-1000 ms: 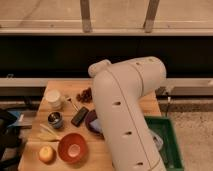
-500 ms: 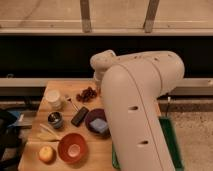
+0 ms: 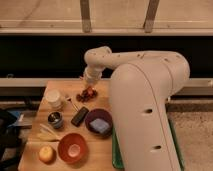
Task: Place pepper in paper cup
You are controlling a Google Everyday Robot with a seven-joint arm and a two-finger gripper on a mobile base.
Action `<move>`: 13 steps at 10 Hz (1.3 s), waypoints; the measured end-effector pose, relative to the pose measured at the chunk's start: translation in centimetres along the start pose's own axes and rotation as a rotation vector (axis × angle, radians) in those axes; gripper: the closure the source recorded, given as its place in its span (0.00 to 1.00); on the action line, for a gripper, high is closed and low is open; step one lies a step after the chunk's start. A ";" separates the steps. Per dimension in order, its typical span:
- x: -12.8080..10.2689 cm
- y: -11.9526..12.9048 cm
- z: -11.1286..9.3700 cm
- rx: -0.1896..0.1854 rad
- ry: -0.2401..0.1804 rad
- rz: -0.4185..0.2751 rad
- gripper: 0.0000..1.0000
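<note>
The white paper cup (image 3: 53,98) stands upright at the table's back left. My gripper (image 3: 89,84) hangs from the arm's wrist (image 3: 93,71) at the back middle of the table. It points down right over the dark red berry cluster (image 3: 86,94), to the right of the cup. I cannot pick out the red-orange pepper for sure. A thin pale sliver (image 3: 73,103) lies between the cup and the berries.
On the wooden table (image 3: 35,145): a dark metal cup (image 3: 55,119), a black block (image 3: 79,116), a purple bowl (image 3: 93,116) holding a blue thing, an orange-red bowl (image 3: 72,147), a yellow fruit (image 3: 46,153), pale strips (image 3: 47,133). A green bin (image 3: 117,156) and the arm's bulk (image 3: 150,105) stand to the right.
The arm has reached toward the table's back and its bulk has swung right, uncovering the purple bowl. The gripper has risen over the berry cluster.
</note>
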 end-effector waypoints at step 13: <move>0.4 11.6 -2.6 -0.214 -0.051 -0.324 0.87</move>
